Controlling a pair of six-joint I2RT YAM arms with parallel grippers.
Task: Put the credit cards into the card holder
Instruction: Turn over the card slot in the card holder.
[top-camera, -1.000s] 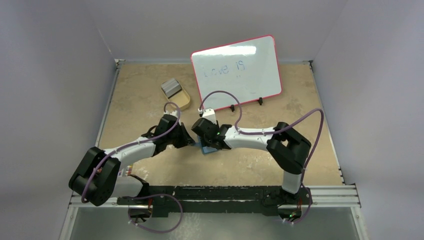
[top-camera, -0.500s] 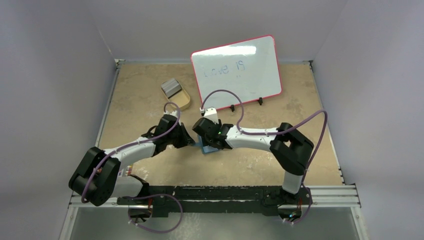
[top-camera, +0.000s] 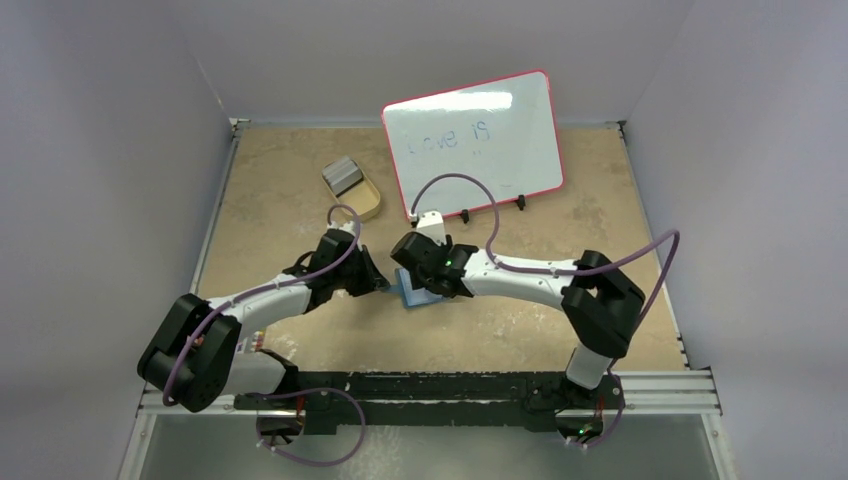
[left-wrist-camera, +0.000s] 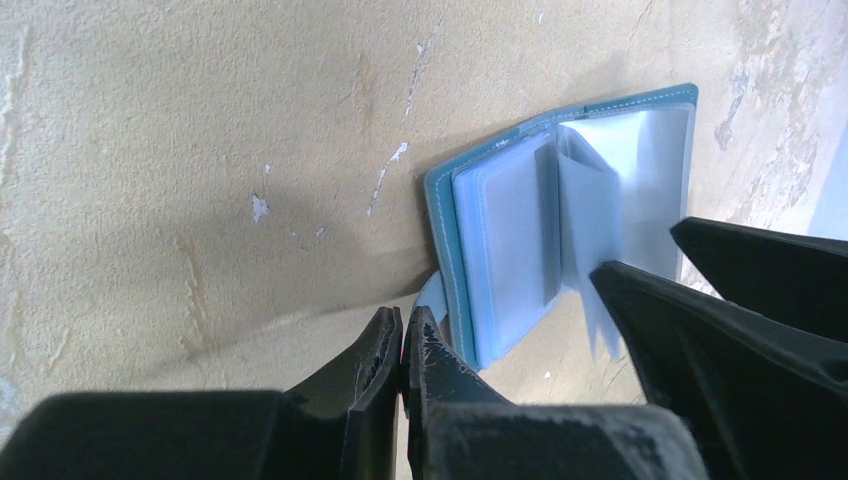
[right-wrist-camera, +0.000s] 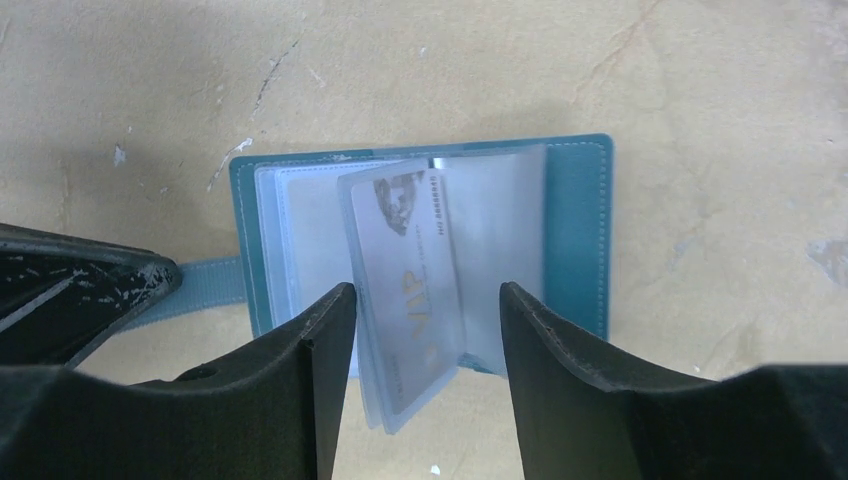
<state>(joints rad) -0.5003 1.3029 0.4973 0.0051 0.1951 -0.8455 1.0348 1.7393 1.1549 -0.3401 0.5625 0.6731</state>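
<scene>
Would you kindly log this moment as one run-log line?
card holder: open | VIP card: in sleeve | right gripper: open, straddling it | left gripper: shut at snap tab | other cards: on tray

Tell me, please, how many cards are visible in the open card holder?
1: a silver card in a clear sleeve of the card holder, within the open right gripper; other sleeves may hide more.

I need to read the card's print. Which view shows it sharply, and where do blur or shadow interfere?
Right wrist view: grey-silver card sharp and evenly lit, "VIP" legible. Left wrist view: teal-blue folding card holder soft, its plastic pages milky, shadow beside it. Top view: too small, mostly hidden.
</scene>
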